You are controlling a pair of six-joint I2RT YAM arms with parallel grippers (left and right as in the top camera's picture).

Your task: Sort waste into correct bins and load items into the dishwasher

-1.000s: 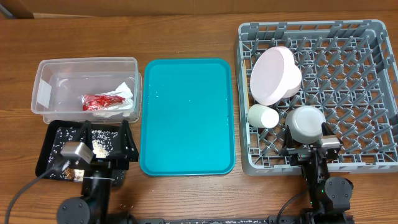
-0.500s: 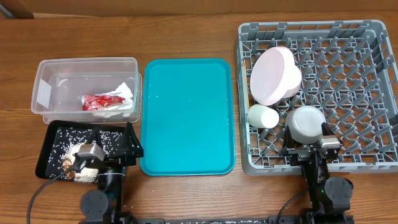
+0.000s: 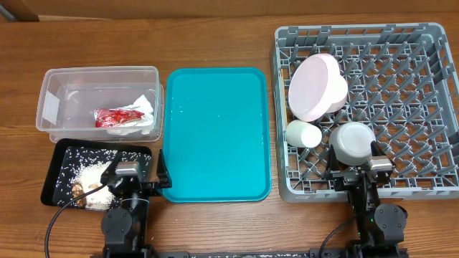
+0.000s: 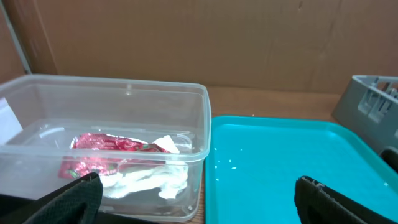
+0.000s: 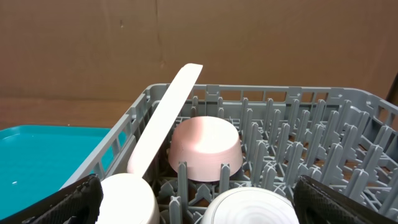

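The clear tub [image 3: 100, 97] holds the red wrapper [image 3: 115, 117] and the white napkin [image 3: 143, 113]. Rice [image 3: 90, 175] and a brown lump [image 3: 77, 189] lie in the black tray [image 3: 57, 159]. In the grey dish rack [image 3: 409, 93], the plate [image 3: 310, 93] leans on edge against a pale pink upturned dish [image 5: 205, 149]. In front of them sit the white cup [image 3: 303, 133] and the white bowl [image 3: 355, 142]. My left gripper [image 3: 136, 178] is open and empty at the black tray's right end. My right gripper [image 3: 356, 165] is open and empty just before the bowl.
A large teal tray [image 3: 215, 132] lies between the tub and the rack, with a few stray rice grains on it. The left wrist view looks over the tub [image 4: 124, 137] and the teal tray [image 4: 280, 162]. Cables trail at the table's front edge.
My left gripper has come down and slightly to the right over the black tray, uncovering the rice heap and brown lump. The right arm has not moved.
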